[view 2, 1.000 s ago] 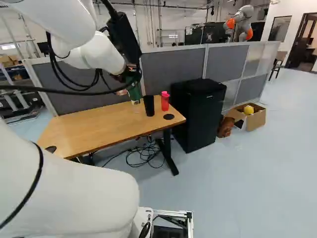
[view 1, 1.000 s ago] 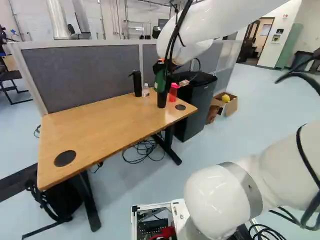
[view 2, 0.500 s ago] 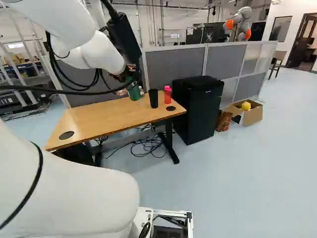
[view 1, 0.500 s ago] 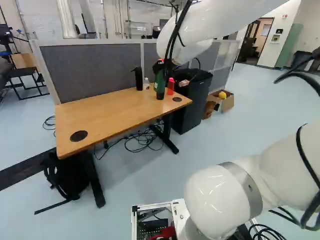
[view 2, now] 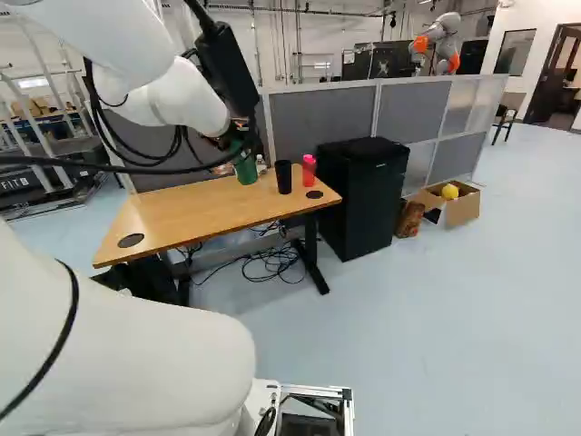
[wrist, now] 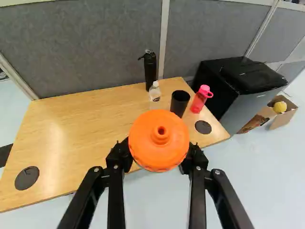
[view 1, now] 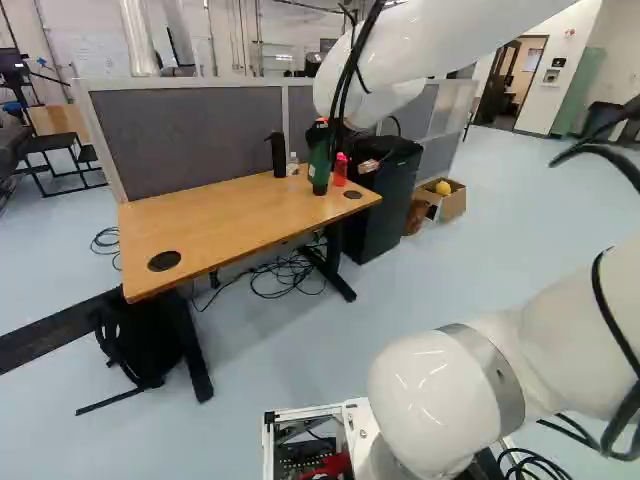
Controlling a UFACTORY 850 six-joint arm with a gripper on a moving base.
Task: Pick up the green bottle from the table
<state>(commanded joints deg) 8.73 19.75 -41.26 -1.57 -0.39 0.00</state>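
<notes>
Bottle of green (view 1: 319,168) (orange cap toward our wrist camera), clamped between both fingers of our gripper (view 1: 321,130), held off our table (wrist: 71,129), with black cup (wrist: 179,103), red bottle (wrist: 199,101) and small clear bottle (wrist: 155,92) standing on the tabletop ahead.

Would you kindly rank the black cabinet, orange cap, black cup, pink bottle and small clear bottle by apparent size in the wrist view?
1. Black cabinet
2. Orange cap
3. Black cup and pink bottle: too alike to rank
4. Small clear bottle
</notes>
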